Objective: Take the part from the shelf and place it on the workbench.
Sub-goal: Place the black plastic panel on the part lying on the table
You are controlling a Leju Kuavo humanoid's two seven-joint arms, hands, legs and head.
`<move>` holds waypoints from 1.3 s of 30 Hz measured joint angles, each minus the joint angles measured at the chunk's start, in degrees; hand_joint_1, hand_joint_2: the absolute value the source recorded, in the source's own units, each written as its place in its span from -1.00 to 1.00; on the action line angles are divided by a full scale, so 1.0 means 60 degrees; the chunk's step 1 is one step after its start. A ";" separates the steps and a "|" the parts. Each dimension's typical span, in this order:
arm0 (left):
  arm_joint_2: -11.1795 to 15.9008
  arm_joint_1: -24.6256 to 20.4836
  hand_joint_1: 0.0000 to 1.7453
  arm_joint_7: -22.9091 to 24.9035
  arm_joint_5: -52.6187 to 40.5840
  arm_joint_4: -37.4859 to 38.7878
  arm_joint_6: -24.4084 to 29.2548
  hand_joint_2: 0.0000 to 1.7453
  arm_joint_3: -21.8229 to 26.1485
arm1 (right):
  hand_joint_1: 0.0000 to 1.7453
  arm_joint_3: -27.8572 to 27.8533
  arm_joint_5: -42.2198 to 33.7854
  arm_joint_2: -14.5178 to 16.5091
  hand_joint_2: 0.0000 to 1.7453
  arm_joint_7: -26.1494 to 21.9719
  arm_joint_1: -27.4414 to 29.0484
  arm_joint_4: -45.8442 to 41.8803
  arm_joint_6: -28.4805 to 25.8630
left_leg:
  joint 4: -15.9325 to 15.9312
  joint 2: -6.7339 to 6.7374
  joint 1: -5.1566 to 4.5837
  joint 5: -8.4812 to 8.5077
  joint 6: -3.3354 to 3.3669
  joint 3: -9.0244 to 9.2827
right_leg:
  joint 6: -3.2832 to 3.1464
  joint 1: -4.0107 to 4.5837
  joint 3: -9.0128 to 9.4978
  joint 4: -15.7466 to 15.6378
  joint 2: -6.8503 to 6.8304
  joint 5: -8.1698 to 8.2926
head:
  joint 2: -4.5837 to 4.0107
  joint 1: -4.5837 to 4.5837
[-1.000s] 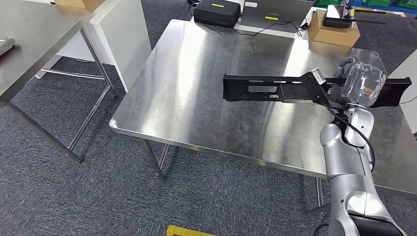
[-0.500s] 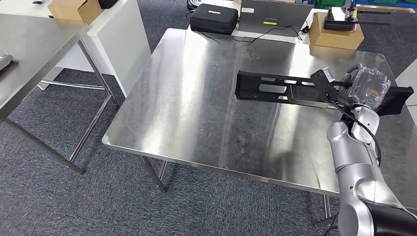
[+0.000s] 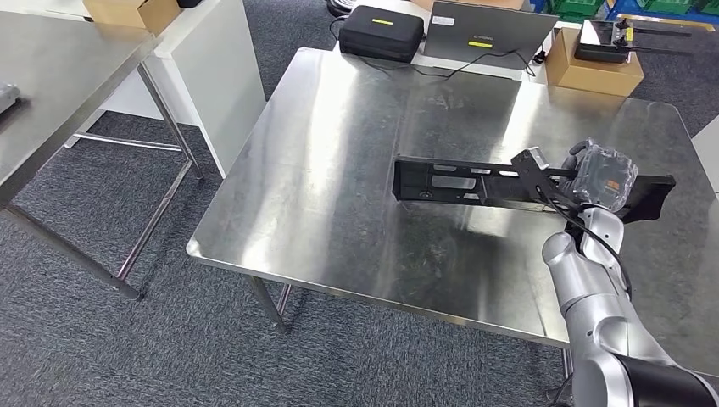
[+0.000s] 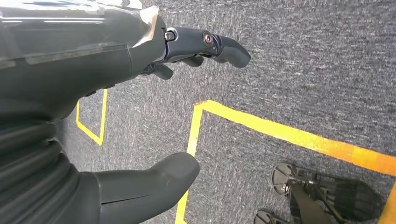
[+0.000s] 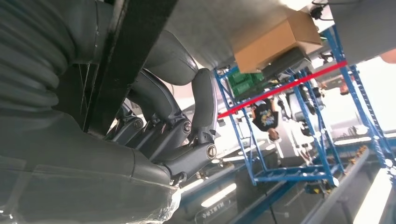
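Head view: right hand [image 3: 604, 176] grasps a long black metal bracket [image 3: 475, 181] low over the steel workbench [image 3: 339, 170], its length stretching leftward across the robot; left hand [image 4: 140, 93] hangs empty, fingers apart.

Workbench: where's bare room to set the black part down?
Workbench: bare steel across the left half and front, between its left edge and the black part in the right robot hand. Crowded along the far edge: black case, laptop, cardboard box.
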 joint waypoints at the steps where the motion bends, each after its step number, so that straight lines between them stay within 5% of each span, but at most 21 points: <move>1: -0.0002 0.0000 -1.00 0.0000 0.0001 0.0000 -0.0001 1.00 0.0000 | 1.00 0.0000 0.0001 0.0019 1.00 0.0002 0.0004 0.0035 0.0000 | 0.0000 -0.0001 -0.0006 -0.0008 0.0017 0.0000 | 0.0008 -0.0003 0.0003 -0.0009 -0.0001 -0.0003 | 0.0000 0.0001; 10: 0.0011 0.0000 -1.00 -0.0033 0.0010 0.0000 0.0017 1.00 0.0000 | 1.00 0.0003 0.0210 0.0140 1.00 0.0028 -0.0031 0.0300 -0.0039 | 0.0003 0.0005 -0.0029 -0.0002 0.0079 0.0007 | 0.0072 -0.0016 0.0005 -0.0013 -0.0001 0.0018 | 0.0000 -0.0004; 14: 0.0015 -0.0012 -1.00 -0.0155 0.0030 0.0000 0.0044 1.00 0.0000 | -1.00 0.0051 0.0524 0.0337 1.00 0.0200 -0.0217 0.0485 -0.0056 | 0.0003 0.0016 -0.0015 0.0002 0.0080 0.0017 | 0.0075 -0.0012 0.0005 -0.0006 0.0002 0.0020 | 0.0000 -0.0006; 35: 0.0015 -0.0020 -1.00 0.0256 0.0337 0.0000 0.0427 1.00 0.0015 | -1.00 0.0317 0.0877 0.0956 1.00 0.0500 -0.0999 0.1054 0.0237 | 0.0002 0.0014 0.0024 0.0001 0.0070 0.0022 | 0.0068 0.0001 0.0002 -0.0001 -0.0005 0.0014 | 0.0000 -0.0005; 39: 0.0015 -0.0019 -1.00 0.0335 0.0411 0.0000 0.0500 1.00 0.0030 | -1.00 0.0343 0.0741 0.1032 -1.00 0.0556 -0.1172 0.1162 0.0775 | 0.0002 0.0013 0.0024 0.0001 0.0070 0.0021 | 0.0068 -0.0001 0.0001 -0.0001 -0.0006 0.0014 | 0.0000 -0.0005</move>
